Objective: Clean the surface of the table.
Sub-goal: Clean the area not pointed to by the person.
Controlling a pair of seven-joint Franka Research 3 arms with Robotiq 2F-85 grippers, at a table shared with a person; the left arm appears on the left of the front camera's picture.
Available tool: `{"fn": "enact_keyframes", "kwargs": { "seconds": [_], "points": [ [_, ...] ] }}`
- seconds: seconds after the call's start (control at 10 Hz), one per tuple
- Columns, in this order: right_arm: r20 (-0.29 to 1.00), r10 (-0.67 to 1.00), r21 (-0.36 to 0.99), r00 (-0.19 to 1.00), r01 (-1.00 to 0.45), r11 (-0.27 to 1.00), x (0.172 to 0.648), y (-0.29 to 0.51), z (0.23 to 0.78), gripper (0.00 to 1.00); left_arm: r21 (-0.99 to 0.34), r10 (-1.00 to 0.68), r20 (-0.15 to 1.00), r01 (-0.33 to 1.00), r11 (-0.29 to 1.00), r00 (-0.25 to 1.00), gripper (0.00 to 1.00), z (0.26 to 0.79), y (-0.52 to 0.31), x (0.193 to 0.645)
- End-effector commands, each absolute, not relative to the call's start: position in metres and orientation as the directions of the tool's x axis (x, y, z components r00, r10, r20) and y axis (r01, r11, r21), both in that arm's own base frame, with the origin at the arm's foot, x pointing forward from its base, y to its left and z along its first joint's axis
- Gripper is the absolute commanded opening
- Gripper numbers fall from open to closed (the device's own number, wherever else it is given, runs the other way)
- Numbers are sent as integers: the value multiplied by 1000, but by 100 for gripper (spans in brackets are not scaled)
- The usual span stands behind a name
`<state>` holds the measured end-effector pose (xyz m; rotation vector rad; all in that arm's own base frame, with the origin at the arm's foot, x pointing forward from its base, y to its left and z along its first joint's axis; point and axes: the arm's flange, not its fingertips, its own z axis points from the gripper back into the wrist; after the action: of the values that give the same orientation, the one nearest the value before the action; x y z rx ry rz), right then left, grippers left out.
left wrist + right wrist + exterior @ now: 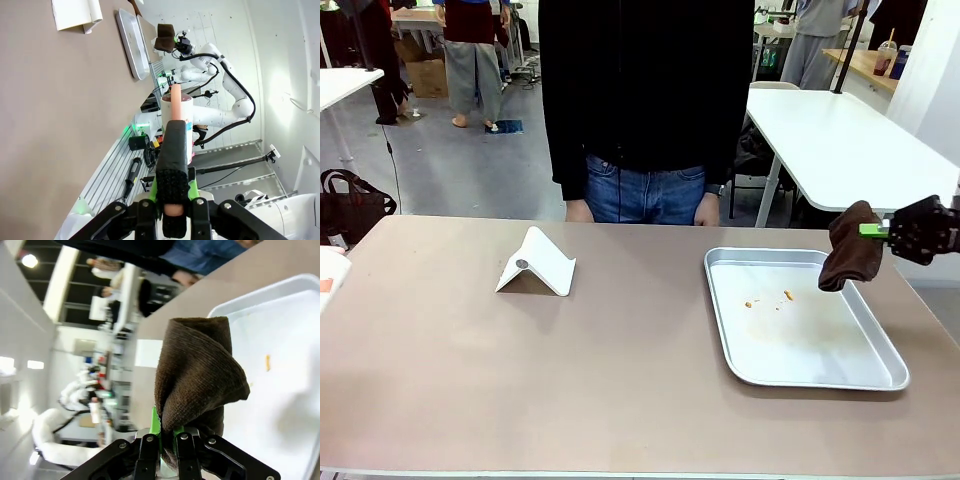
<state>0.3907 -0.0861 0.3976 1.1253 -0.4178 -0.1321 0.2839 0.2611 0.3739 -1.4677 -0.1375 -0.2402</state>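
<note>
Table: the taupe top lies beneath the right gripper and alongside the left gripper. Right jaws are clamped on a brown cloth, which hangs from them over the far right corner of the metal tray. Left jaws are closed on a pink stick.

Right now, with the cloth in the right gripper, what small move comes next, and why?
Probably carry the right gripper left, in over the tray, and lower it toward the crumbs. The cloth hangs clamped over the tray's far right corner, clear of the table, and the crumbs lie inside the tray.
</note>
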Motion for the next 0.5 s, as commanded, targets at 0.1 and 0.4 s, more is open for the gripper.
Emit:
{"fn": "enact_keyframes", "kwargs": {
  "seconds": [0.1,0.4],
  "points": [
    [300,-194,699,934,-77,711,423,-58,404,11,-967,-67,238,242,75,969,23,380,263,283],
    [343,-141,461,929,-35,886,452,-28,397,11,-967,-67,238,242,75,969,23,380,263,283]
  ]
}}
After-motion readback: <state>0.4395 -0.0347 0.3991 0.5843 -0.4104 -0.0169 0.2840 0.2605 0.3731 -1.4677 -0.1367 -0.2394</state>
